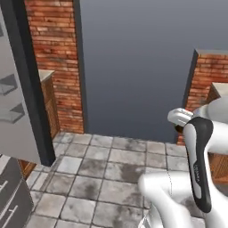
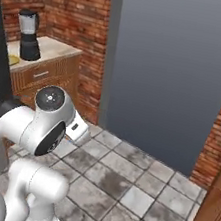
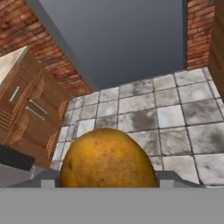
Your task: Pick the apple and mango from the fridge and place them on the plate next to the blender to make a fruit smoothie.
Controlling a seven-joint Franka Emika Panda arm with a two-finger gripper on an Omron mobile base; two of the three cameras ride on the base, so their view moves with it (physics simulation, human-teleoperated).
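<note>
I am carrying the mango (image 3: pixel 108 158), a rounded orange-yellow fruit that sits at 6 o'clock in my hand view, right up against the camera with a grey block just showing at each side of it low down; from that I judge my tool is closed on the mango, though the fingertips themselves are hidden behind the fruit. Going left to right in the left base view, the fridge (image 1: pixel 27 84) stands at 9 o'clock with its dark grey door (image 1: pixel 32 89) swung out and the pale inside and shelf bins showing beside it, then the grey stone floor tiles (image 1: pixel 102 171) run across the middle, and my own white arm fills 4 o'clock. In the right base view the blender (image 2: pixel 28 35), clear jug with black lid on a dark base, stands on the wooden counter (image 2: pixel 51 48) at 10 o'clock, and a sliver of yellow just to its left at the counter's edge is the plate (image 2: pixel 12 59), mostly hidden behind a dark upright edge. The plate is well apart from my tool, with open floor between. I take the step in hand to be the carry from fridge to plate. I cannot tell whether the apple is already on the plate. The next move calls for bringing the base round toward that counter, lifting the mango above counter height, and lowering it onto the plate clear of the blender before letting go.
</note>
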